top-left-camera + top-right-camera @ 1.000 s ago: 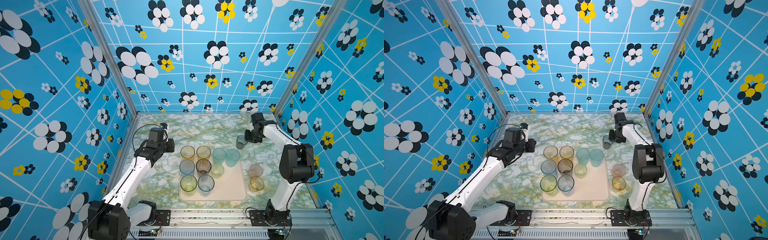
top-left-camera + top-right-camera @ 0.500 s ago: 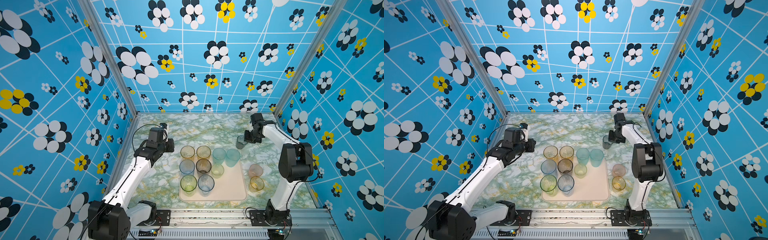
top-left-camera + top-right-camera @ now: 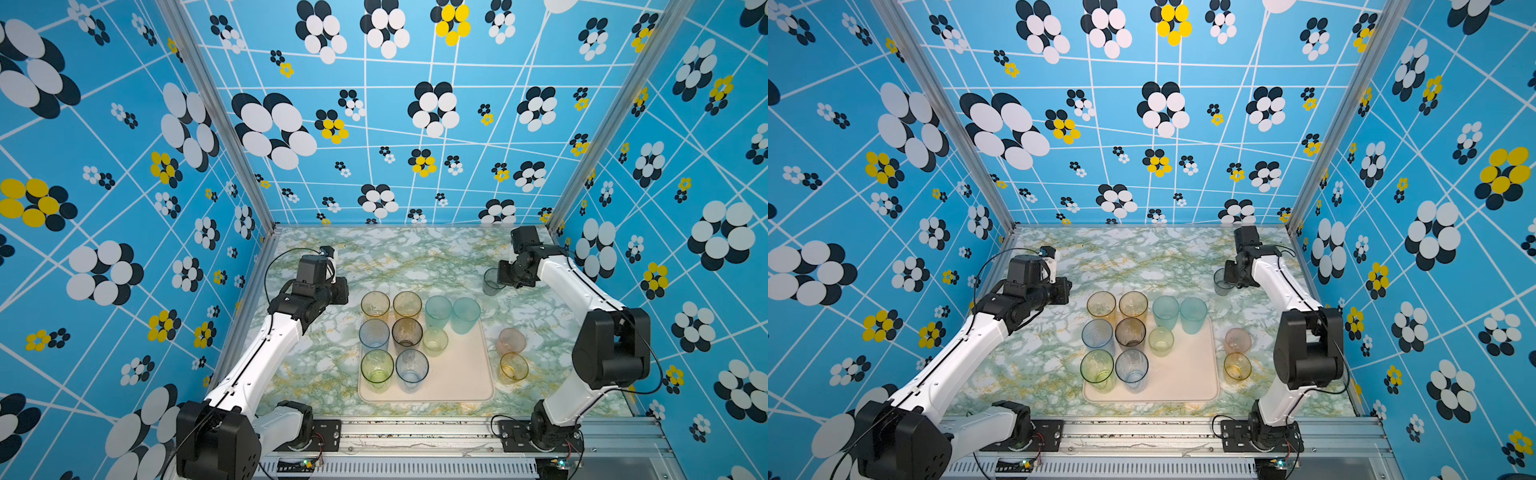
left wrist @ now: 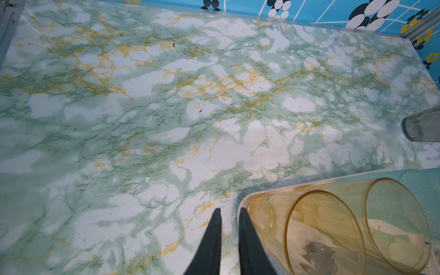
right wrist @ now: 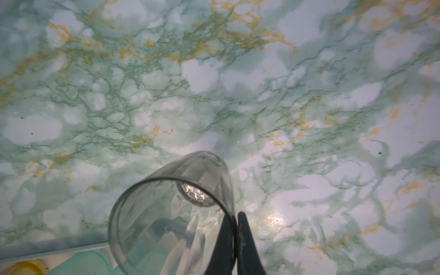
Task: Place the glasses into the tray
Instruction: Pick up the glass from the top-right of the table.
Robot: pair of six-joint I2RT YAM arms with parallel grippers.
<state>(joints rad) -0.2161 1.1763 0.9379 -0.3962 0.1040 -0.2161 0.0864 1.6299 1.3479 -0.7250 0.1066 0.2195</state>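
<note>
Right gripper [image 5: 236, 215] is pinching the grey glass [image 5: 152, 214] wall at the rim, one finger inside, one outside. Left gripper [image 4: 229, 210] is hanging narrowly parted, empty, beside the tray [image 4: 252, 194].

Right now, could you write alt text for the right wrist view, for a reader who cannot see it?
The right claw pinches the wall of a smoky grey glass at its rim, one finger inside and one outside, above a marbled green, white and gold table. A strip of the tray and a teal glass show at the frame's edge.
</note>
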